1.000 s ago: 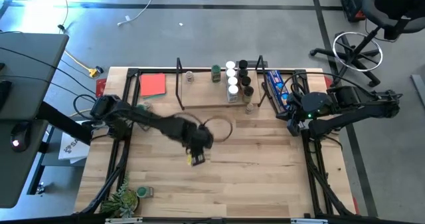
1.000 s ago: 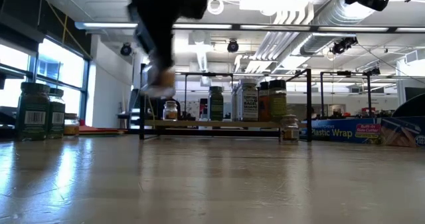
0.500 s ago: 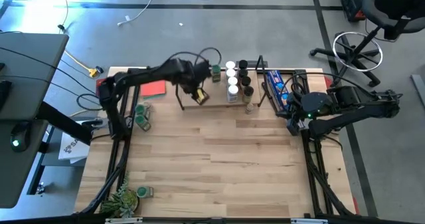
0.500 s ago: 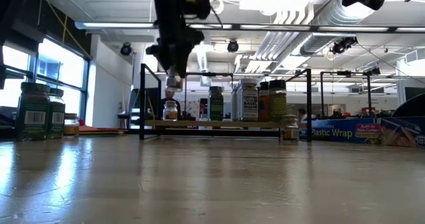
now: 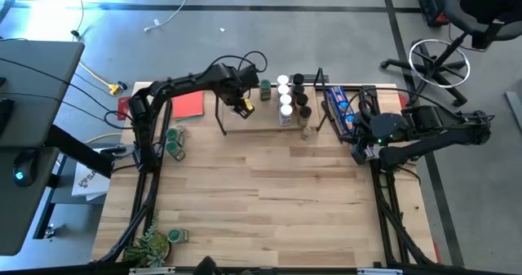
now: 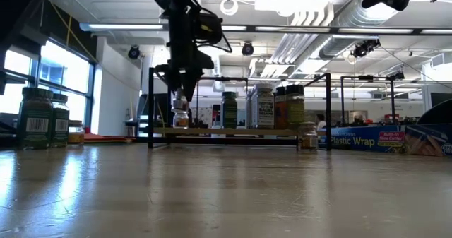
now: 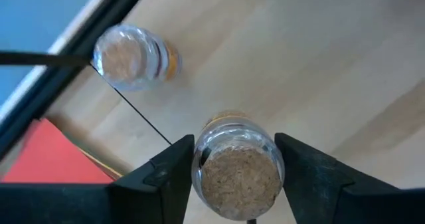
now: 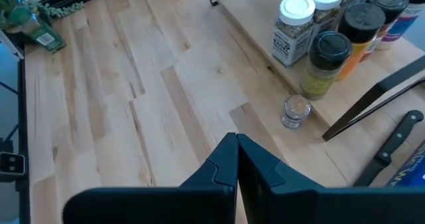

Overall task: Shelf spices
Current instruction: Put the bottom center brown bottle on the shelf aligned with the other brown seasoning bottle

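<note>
Cork-topped jar (image 7: 237,172) between left pincer (image 7: 232,177) fingers, above shelf (image 5: 259,118)

Overhead camera looks straight down on the worktop (image 5: 269,193); a low camera faces level across it; wrist cameras sit close. All share the shelf (image 5: 269,121).

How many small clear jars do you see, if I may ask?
4: held jar in the left gripper over the shelf; second jar on the shelf; third jar on the table by it; fourth jar by the green-capped jars at left. Others may be hidden.
</note>
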Action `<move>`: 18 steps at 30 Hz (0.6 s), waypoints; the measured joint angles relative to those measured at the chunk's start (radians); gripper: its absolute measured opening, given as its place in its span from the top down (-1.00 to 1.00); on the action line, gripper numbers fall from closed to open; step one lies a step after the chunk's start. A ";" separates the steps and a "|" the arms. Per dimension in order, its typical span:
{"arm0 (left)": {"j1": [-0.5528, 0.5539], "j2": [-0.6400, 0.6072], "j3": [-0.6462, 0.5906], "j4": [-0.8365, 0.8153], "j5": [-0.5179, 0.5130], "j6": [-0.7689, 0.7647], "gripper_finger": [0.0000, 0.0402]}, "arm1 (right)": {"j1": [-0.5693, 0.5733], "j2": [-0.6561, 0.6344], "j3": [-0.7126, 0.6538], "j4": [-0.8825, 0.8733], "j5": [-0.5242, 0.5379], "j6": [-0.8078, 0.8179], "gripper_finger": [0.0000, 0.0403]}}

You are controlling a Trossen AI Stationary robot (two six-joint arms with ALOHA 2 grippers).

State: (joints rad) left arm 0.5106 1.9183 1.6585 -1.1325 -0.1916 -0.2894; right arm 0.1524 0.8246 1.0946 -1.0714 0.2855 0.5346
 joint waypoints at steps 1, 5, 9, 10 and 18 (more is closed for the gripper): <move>0.000 0.002 0.000 0.009 -0.007 0.007 0.03 | -0.001 0.000 0.000 0.000 0.002 0.006 1.00; 0.001 0.014 -0.008 0.031 0.003 0.011 0.01 | -0.002 0.000 0.000 0.000 0.003 0.007 1.00; 0.003 0.010 -0.003 0.077 0.004 0.011 0.01 | -0.002 0.000 0.000 0.000 0.003 0.007 1.00; 0.003 0.015 -0.004 0.085 0.007 0.012 0.00 | -0.002 0.000 0.000 0.000 0.003 0.007 1.00; 0.003 0.026 -0.005 0.138 0.054 0.181 0.00 | -0.002 0.000 0.000 0.000 0.001 0.007 1.00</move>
State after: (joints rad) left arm 0.5133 1.9442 1.6538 -0.9944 -0.1371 -0.1080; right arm 0.1505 0.8242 1.0946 -1.0715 0.2870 0.5418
